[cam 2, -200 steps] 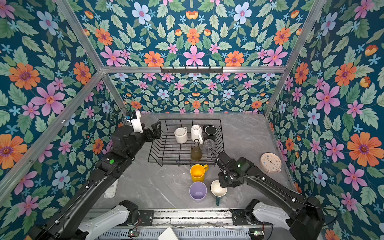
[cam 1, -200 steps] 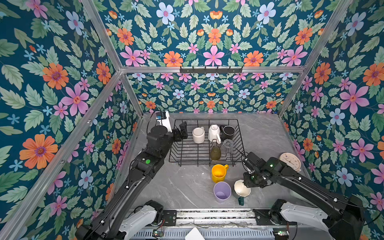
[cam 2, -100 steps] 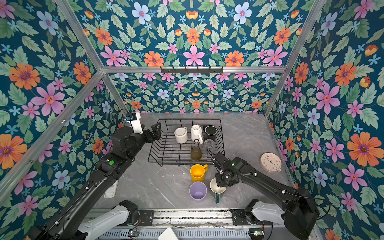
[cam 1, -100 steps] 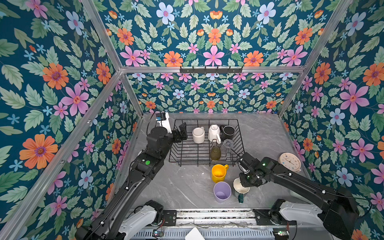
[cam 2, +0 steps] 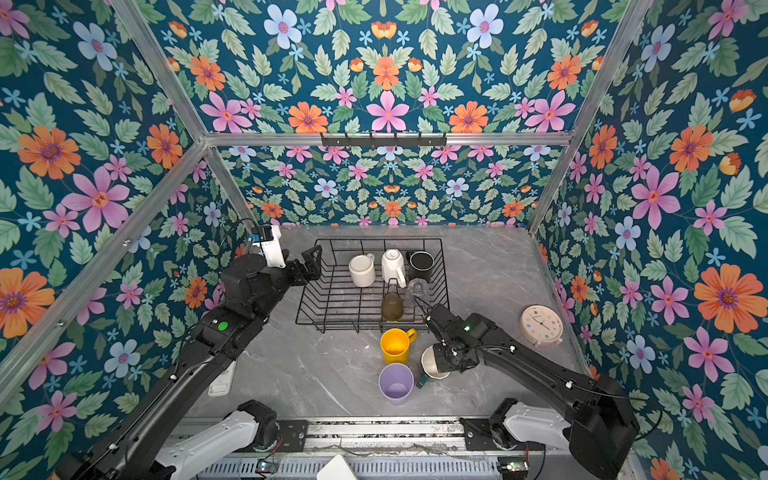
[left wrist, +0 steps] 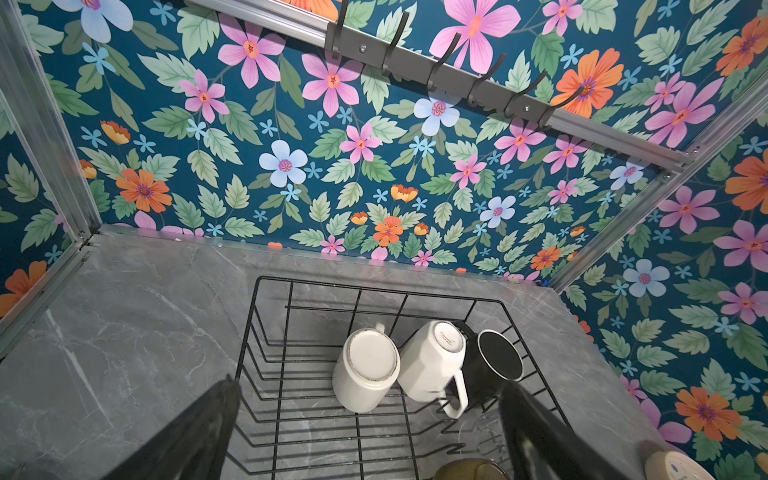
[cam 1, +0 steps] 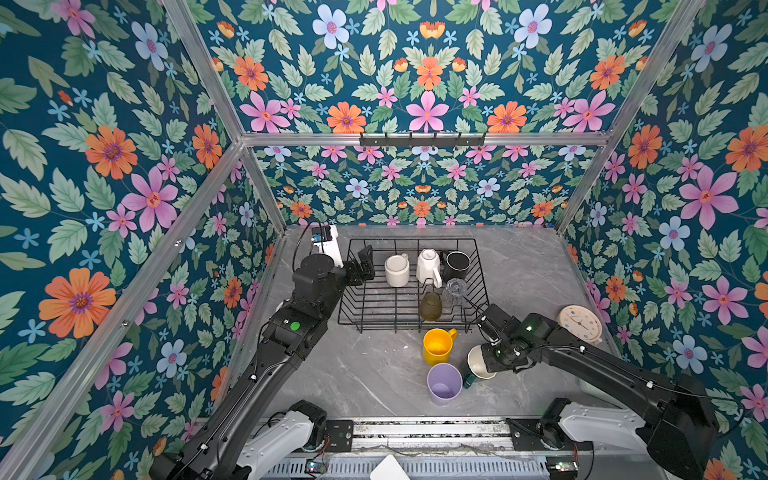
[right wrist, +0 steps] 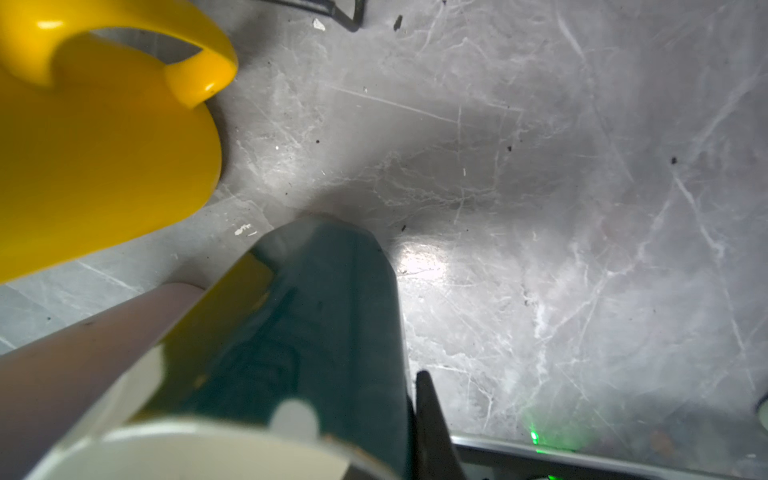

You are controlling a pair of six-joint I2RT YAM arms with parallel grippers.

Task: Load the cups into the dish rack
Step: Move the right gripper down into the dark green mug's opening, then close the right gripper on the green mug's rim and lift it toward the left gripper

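Five of the eight cups already sit in the dish rack (cam 1: 374, 309): an upturned white mug (cam 1: 397, 270), a second white mug (cam 1: 428, 266), a black mug (cam 1: 456, 264), an olive-amber glass (cam 1: 430, 306) and a clear glass (cam 1: 455, 289). Three are left to rack: on the tabletop (cam 1: 365, 374) in front of the rack, the yellow mug (cam 1: 437, 345) and the lilac tumbler (cam 1: 444, 383), and, just beside both, the teal mug with the cream inside (cam 1: 478, 363). We judge the task a little past halfway, with the teal mug the cup in hand. The right tool (cam 1: 487, 358) is pinched shut on that mug's rim wall, one finger inside and one outside. We cannot tell whether the mug has left the tabletop. The left tool (cam 1: 360, 266) hangs over the rack's left end with its jaws spread wide and nothing between them. A second ago the right tool stood open beside the teal mug. Since then it has moved in over the rim and closed, and the mug now appears slightly nearer the yellow mug. The left arm has not moved.
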